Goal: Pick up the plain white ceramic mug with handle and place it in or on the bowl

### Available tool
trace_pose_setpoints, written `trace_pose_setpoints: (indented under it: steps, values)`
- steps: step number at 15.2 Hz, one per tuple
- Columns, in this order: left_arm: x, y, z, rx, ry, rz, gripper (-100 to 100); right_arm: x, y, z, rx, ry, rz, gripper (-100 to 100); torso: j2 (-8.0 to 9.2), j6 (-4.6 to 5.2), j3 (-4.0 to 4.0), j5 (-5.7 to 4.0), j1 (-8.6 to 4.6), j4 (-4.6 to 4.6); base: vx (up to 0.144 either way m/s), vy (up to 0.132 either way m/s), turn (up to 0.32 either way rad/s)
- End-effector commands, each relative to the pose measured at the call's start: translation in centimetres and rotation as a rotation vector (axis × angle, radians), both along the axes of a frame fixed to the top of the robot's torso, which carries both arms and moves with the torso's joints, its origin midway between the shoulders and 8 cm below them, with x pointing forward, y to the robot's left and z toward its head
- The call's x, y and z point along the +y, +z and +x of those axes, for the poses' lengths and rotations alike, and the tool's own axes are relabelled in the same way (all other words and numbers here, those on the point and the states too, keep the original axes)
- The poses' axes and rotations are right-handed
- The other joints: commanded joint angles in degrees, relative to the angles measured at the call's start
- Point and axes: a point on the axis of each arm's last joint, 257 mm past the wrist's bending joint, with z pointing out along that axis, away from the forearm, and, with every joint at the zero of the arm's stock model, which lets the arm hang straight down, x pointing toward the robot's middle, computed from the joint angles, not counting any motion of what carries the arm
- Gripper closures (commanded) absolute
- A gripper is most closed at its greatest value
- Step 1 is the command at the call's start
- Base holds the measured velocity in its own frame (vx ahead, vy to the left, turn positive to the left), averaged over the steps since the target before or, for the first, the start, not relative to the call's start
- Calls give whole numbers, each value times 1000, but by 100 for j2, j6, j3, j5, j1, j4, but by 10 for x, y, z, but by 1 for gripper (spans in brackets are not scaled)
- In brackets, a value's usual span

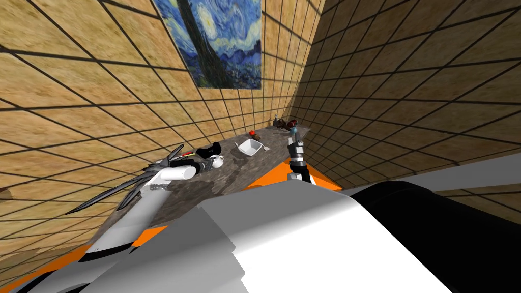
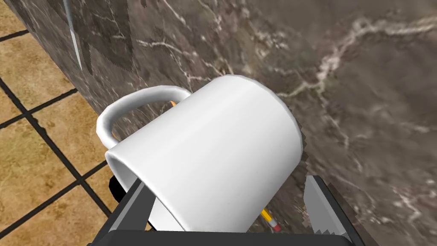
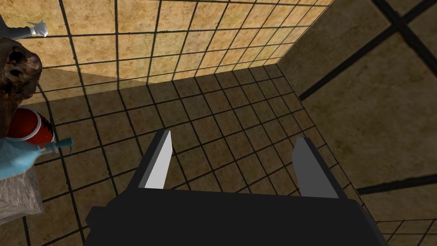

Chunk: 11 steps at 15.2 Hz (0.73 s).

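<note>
A plain white mug (image 2: 209, 158) with a looped handle (image 2: 128, 106) rests on the dark marbled counter (image 2: 362, 106). My left gripper (image 2: 228, 205) is open around it. One finger (image 2: 134, 203) reaches into the mug's open mouth, and the other finger (image 2: 320, 205) stands a little clear of its base side. In the head view the mug (image 1: 217, 161) is at the tip of my left gripper (image 1: 207, 165). The white square bowl (image 1: 250, 147) stands farther along the counter. My right gripper (image 1: 294, 135) is raised near the counter's right edge, and in its wrist view this gripper (image 3: 232, 143) is open and empty.
A yellow pencil (image 2: 269, 217) lies behind the mug. A black object (image 1: 208, 150) sits just behind the mug, and a small red item (image 1: 252, 134) beyond the bowl. A red ball (image 3: 30, 126), a blue thing (image 3: 17, 158) and a brown lump (image 3: 17, 77) crowd the far corner. Grey spiky leaves (image 1: 127, 188) flank my left arm.
</note>
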Motion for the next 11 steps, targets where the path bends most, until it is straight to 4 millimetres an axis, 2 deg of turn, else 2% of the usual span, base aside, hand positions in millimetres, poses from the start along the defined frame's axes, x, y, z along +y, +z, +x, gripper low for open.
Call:
trace_pose_setpoints:
  steps: [1,3,4,6,7,9,10,11]
  values:
    - [16,-3,-7,60,9,15,-100,0,0,0,0,0,0,0,0,0,0,0,0,0,14,-12,-120]
    - [17,-8,-13,89,10,18,-100,0,0,0,0,0,0,0,-1,2,0,-1,-1,0,15,-9,-105]
    - [30,-8,-17,130,19,27,-100,0,0,0,0,0,0,0,0,0,0,0,-1,0,17,-16,-133]
    - [31,-11,-22,156,21,30,-100,0,0,0,0,0,0,0,-5,5,-4,3,-1,-3,14,-11,-96]
    - [44,-9,-27,194,30,37,-100,0,0,0,0,0,0,0,-7,3,-6,5,2,-5,11,-14,-122]
    - [45,-13,-33,221,31,39,-100,0,0,0,0,0,0,0,-12,6,-9,5,4,-6,11,-10,-81]
    - [57,-10,-37,256,42,44,-100,0,0,0,0,0,0,0,-14,4,-11,8,7,-8,15,-12,-134]
    - [57,-12,-41,274,42,46,-100,0,0,0,0,0,0,0,-19,9,-15,9,10,-10,15,-12,-143]
